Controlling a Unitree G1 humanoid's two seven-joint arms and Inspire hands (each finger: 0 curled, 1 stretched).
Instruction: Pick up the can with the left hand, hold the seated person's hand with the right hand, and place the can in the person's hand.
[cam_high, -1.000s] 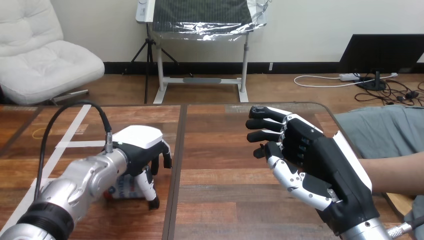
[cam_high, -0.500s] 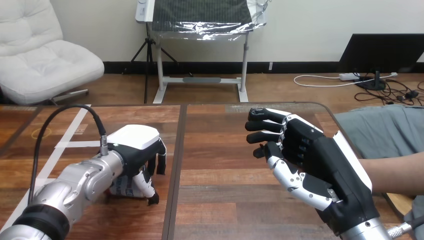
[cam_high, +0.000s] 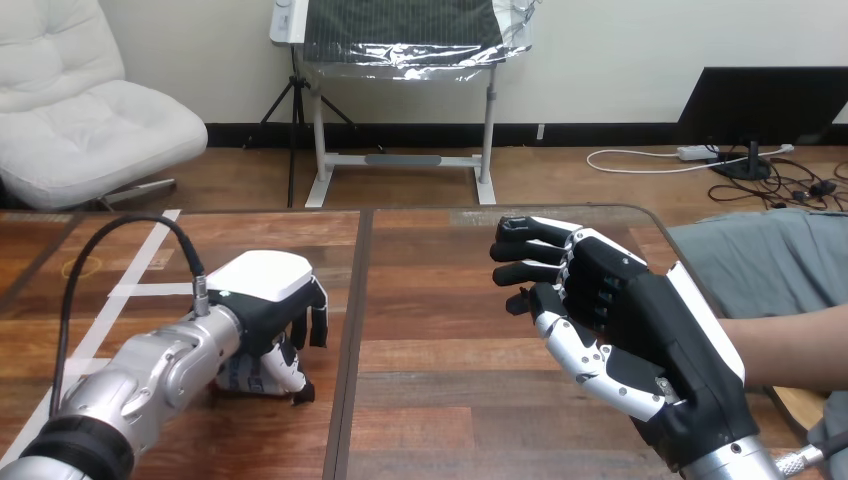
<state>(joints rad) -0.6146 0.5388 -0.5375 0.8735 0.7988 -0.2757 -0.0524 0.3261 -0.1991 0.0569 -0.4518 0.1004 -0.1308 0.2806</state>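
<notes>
The can (cam_high: 238, 378) lies on its side on the wooden table (cam_high: 440, 300) at the left, mostly covered by my left hand (cam_high: 268, 300). That hand is over the can with its fingers (cam_high: 317, 325) hanging past the can's right end and its thumb (cam_high: 291, 381) down beside it, closing round it. At the right my right hand (cam_high: 640, 330) is raised, open, palm facing left with its fingers pointing left. The person's forearm (cam_high: 795, 345) reaches in from the right edge behind my right hand. Their hand is hidden, so I cannot tell if the two touch.
A dark seam (cam_high: 350, 330) runs front to back down the table between my hands. White tape lines (cam_high: 140, 270) cross the table's left part. The person's lap (cam_high: 770, 260) sits at the table's right side.
My left hand has stayed nearly in place over the can, its fingers tucking in closer. The right hand and the person's forearm have stayed still.
</notes>
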